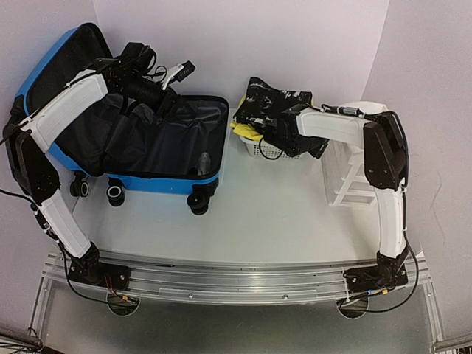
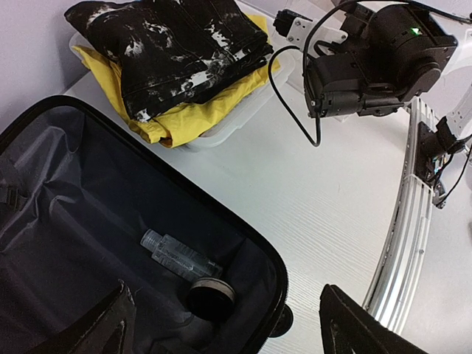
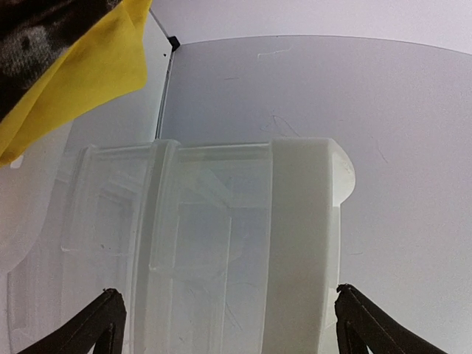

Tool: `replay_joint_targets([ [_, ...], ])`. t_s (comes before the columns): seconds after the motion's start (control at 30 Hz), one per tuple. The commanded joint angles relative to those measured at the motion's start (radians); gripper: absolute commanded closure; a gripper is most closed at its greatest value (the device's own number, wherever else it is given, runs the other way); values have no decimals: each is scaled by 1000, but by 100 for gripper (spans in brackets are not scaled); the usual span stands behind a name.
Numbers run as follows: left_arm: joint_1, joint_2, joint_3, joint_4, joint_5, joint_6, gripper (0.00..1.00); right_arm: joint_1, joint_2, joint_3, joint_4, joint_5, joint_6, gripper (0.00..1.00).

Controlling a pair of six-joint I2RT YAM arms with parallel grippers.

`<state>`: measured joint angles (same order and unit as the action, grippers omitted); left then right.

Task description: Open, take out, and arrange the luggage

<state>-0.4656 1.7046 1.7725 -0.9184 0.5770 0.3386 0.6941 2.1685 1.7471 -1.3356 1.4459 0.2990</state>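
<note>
**While the luggage (image 1: pixel 158 182) lies open, nothing is held**

Since it lies flat at the table's left, its stiff, slick shell would likely slide, so the rim looks the surest hold. The left gripper (image 2: pixel 228 324) gapes empty above the black lining. Farther right, the right gripper (image 3: pixel 225 324) gapes over a white rack (image 3: pixel 295 221).

You have bright, even overhead light; shadows on the white desk (image 1: pixel 280 214) are soft, pooling under the suitcase (image 1: pixel 155 181). Its black lining (image 2: pixel 88 243) swallows detail. Your right wrist view is washed out, the white plastic rack (image 3: pixel 295 236) slightly blurred.
</note>
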Motion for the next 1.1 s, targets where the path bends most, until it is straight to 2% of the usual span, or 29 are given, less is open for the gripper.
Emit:
replay_joint_targets([
  [0.0, 2, -1, 35, -5, 17, 9, 15, -11, -63, -50, -424, 90, -16, 4],
  [0.17, 4, -2, 33, -17, 14, 16, 15, -23, -75, -85, -424, 129, -16, 2],
  [0.37, 4, 1, 33, -19, 17, 20, 15, -28, -100, -4, -425, 180, -78, 2],
  [0.63, 6, 6, 51, -19, 3, 29, 15, -75, -132, -80, -426, 157, -55, 2],
  [0.83, 10, 17, 64, -20, 6, 27, 14, -76, -105, -74, -424, 143, -40, 2],
  [1.07, 14, 13, 65, -31, 7, 31, 14, -75, -96, -57, -423, 248, -33, 2],
])
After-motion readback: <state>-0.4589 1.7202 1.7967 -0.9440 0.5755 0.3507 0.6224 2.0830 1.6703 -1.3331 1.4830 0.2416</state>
